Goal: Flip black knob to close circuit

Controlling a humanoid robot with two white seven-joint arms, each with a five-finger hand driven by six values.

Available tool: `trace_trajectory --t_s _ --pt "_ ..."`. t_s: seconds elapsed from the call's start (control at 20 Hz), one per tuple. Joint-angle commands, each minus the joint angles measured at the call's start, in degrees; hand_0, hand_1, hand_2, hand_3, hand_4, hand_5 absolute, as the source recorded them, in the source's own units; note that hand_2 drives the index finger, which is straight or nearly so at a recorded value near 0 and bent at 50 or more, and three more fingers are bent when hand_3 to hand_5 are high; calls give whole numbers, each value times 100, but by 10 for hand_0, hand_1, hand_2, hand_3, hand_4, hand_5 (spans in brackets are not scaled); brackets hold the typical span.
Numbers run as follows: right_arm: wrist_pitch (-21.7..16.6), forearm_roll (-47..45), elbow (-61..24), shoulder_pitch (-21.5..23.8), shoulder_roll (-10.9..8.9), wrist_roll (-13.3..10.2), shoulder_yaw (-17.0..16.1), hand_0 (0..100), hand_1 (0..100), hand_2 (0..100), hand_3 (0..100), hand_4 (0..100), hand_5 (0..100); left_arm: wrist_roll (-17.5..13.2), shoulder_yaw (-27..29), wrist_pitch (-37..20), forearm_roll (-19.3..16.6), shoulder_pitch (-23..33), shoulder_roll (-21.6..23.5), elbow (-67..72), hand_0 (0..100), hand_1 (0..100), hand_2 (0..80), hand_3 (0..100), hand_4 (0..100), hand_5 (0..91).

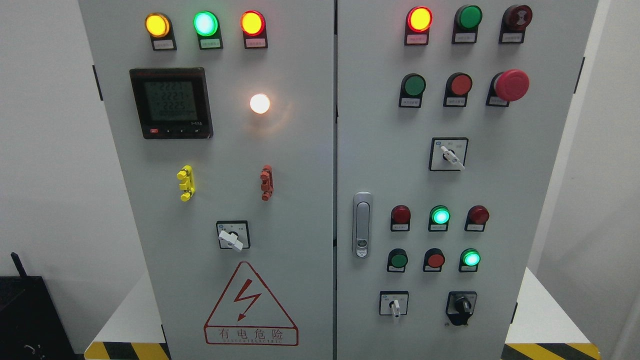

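Observation:
The black knob (461,305) sits at the lower right of the grey cabinet's right door (380,165), on a black-edged grey square plate. Its handle looks roughly upright, leaning slightly to the right. No robot hand or arm shows anywhere in the head view.
Left of the knob is a white-handled selector (395,304); above it are a green lit button (470,258), a red button (435,260) and a green button (398,260). A silver door latch (362,224) stands near the seam. A red mushroom stop button (510,85) projects at upper right.

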Motion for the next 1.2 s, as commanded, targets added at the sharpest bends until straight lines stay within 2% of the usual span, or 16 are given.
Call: trace_trajectory --t_s 0.0,0.35,0.45,0.55,0.6,0.7,0.85,1.0,1.05,1.15 --pt "-9 -4 10 9 4 13 11 0 0 0 0 0 0 -2 62 -1 44 193 -4 -193 0 0 0 49 27 0" --pt "-9 -4 -42 1 39 22 20 0 0 0 0 0 0 -2 62 -1 44 193 -4 -193 0 0 0 49 26 0" --pt "-123 -100 -164 1 74 22 -32 0 0 0 0 0 0 -2 62 -1 44 193 -4 -193 0 0 0 49 26 0" --pt "-377 -170 -646 44 311 4 -68 0 0 0 0 0 0 -2 62 -1 44 193 -4 -193 0 0 0 49 26 0" --pt "-466 -214 -1066 184 434 -5 -68 0 0 0 0 0 0 -2 62 -1 44 193 4 -193 0 0 0 49 26 0" --pt "-572 -224 -2574 701 610 30 64 0 0 0 0 0 0 -2 62 -1 44 193 4 -193 0 0 0 49 26 0" --pt "-598 -232 -4544 1124 628 170 608 0 5 0 34 0 0 -2 62 8 44 193 4 -193 0 0 0 49 27 0" --pt "-581 -241 -6838 1616 655 223 732 0 41 1 71 15 0 -2 62 -1 44 193 -4 -193 0 0 0 49 27 0" --pt "-581 -241 -7471 1705 716 302 723 0 45 4 76 21 0 -2 62 -1 44 193 4 -193 0 0 0 49 27 0" --pt "-555 -267 -8554 1767 891 618 688 0 62 24 103 44 0 -2 62 -1 44 193 4 -193 0 0 0 49 27 0"
